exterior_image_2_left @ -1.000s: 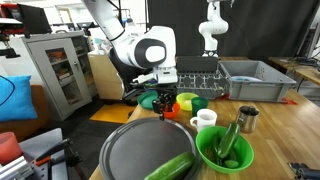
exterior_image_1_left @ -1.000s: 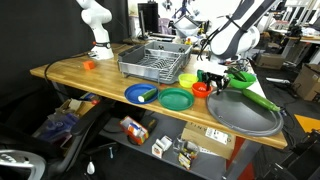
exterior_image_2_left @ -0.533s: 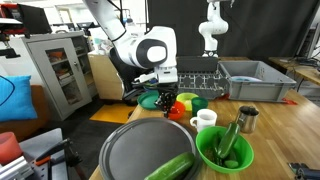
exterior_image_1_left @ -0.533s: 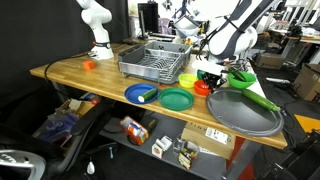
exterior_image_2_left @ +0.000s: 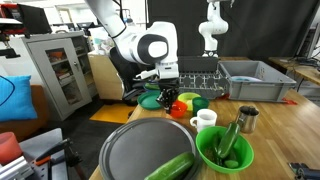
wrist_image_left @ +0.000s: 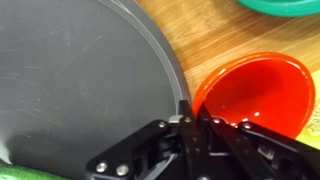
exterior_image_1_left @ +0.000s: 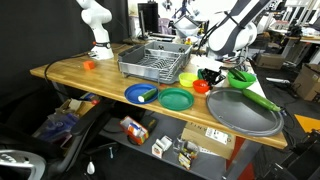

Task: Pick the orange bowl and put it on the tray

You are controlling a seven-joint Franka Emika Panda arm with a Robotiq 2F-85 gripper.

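The orange bowl point(wrist_image_left: 255, 95) is small, round and shallow, and stands just beside the rim of the large dark grey tray point(wrist_image_left: 80, 80) on the wooden table. My gripper point(wrist_image_left: 193, 110) is shut on the bowl's near rim, one finger inside the bowl and one outside. In both exterior views the gripper point(exterior_image_1_left: 205, 76) point(exterior_image_2_left: 167, 98) points down at the orange bowl point(exterior_image_1_left: 201, 88) point(exterior_image_2_left: 182, 108), which is at the far edge of the tray point(exterior_image_1_left: 243, 113) point(exterior_image_2_left: 140, 150). The tray holds only a cucumber at one edge.
A green plate point(exterior_image_1_left: 176, 99) and a blue plate point(exterior_image_1_left: 140, 94) lie next to the bowl. A grey dish rack point(exterior_image_1_left: 155, 60) stands behind. A green bowl point(exterior_image_2_left: 225, 150), a white cup point(exterior_image_2_left: 204, 120), a metal cup point(exterior_image_2_left: 246, 120) and a cucumber point(exterior_image_2_left: 170, 168) crowd the tray's side.
The jaws have closed onto the orange bowl's rim. The arm has stayed over the same spot beside the tray.
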